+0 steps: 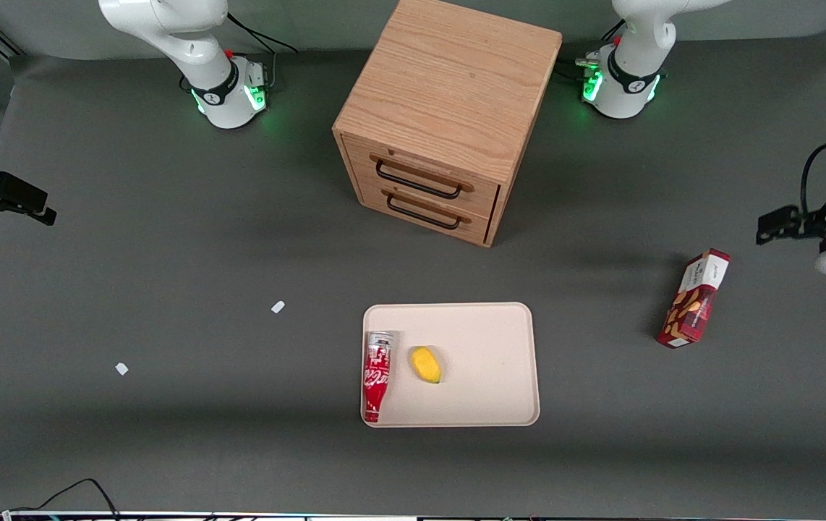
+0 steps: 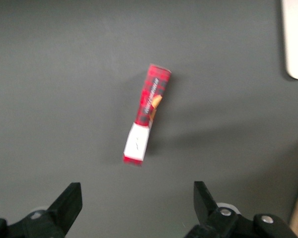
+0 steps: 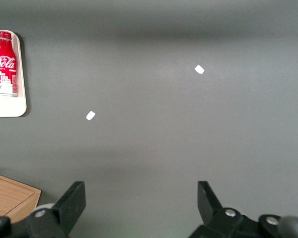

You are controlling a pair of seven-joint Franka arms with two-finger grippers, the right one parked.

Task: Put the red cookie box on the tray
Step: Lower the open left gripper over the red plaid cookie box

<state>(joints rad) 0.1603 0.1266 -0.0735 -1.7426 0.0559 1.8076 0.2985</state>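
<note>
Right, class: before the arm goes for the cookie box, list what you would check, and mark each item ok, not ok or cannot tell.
1. Box lies alone on the table, nothing touching it: ok.
2. Claw open: ok.
3. Claw above the box, apart from it: ok.
4. Tray has bare space beside the bottle and yellow fruit: ok.
5. Box already on tray: not ok.

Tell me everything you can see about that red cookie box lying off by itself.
The red cookie box is a slim, oblong dark-red carton, apparently cardboard, with a white end panel and pictures of tan cookies. It looks closed and undamaged. It rests on the grey table toward the working arm's end, apart from the tray. Nothing touches it: the gripper hangs above it, fingers open.
</note>
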